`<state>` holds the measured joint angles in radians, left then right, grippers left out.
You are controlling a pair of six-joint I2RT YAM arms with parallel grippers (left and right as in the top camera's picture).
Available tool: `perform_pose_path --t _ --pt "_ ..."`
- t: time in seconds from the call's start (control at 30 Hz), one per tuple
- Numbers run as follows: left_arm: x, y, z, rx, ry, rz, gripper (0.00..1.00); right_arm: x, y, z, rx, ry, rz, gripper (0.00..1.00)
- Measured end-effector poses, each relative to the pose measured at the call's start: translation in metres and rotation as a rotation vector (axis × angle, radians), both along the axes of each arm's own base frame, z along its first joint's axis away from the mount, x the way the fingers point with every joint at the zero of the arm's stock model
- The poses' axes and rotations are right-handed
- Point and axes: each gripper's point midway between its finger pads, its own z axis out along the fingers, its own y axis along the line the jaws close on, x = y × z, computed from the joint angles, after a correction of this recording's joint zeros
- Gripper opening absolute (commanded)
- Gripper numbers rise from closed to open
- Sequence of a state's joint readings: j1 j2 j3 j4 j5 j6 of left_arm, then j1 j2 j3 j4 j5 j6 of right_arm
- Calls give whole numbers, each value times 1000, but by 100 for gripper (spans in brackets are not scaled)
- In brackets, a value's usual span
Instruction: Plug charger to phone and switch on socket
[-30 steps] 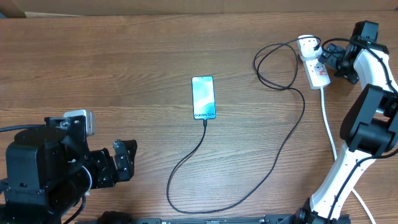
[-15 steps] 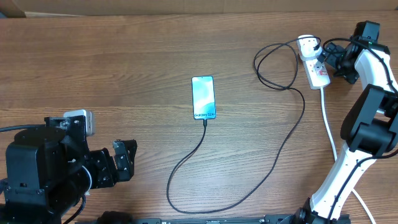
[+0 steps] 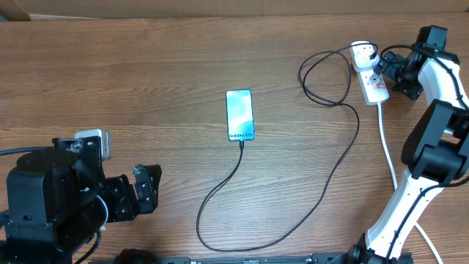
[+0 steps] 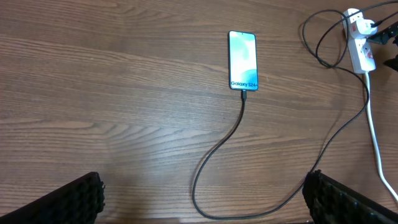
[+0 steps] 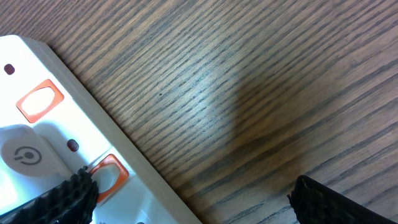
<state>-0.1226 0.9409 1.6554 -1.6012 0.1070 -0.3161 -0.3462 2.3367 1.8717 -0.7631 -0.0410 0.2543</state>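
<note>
We look down on a wooden table point(image 3: 146, 73) with an arm at each side. The phone point(image 3: 239, 115) lies flat near the middle, screen up and lit, its long side running from 12 to 6 o'clock. Its "Galaxy S24+" label sits at the 6 o'clock end.

The charger point(image 3: 240, 147) has its tip in the phone's 6 o'clock end. Its thin black cable runs down toward 7 o'clock and curves along the near edge. It then climbs toward 2 o'clock, loops twice and reaches the socket point(image 3: 368, 70).

The socket lies at 2 o'clock, well apart from the phone. Its thick white cord trails toward 5 o'clock. A white plug sits at the socket's far end.

The left gripper point(image 3: 150, 188) rests at 8 o'clock, far from the phone, with its fingers spread and nothing between them. Its wrist camera shows the phone point(image 4: 243, 60), the charger point(image 4: 244, 99) and the socket point(image 4: 359, 37) ahead of it. Its own two fingertips sit wide apart in the bottom corners point(image 4: 202, 202).

The right gripper point(image 3: 387, 71) is just beside the socket, on its 3 o'clock side. Its wrist camera shows the fingers released and wide apart point(image 5: 193, 199). One tip is over the white socket point(image 5: 50, 162), next to an orange switch point(image 5: 109, 174). We cannot tell whether it touches. The other tip is over bare wood.
</note>
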Motion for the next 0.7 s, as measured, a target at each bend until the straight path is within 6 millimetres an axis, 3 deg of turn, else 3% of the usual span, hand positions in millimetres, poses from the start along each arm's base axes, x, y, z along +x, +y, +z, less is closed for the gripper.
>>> perform_pose_path --t 0.23,0.5,0.6,0.7 --pt "0 0 0 0 0 0 99 -3 2 0 11 14 0 100" --pt "0 0 0 0 0 0 100 -28 16 6 79 122 -3 100" --pt "0 0 0 0 1 0 100 -41 15 29 89 133 -53 100" --pt "0 0 0 0 0 0 100 -56 12 87 83 78 -105 100"
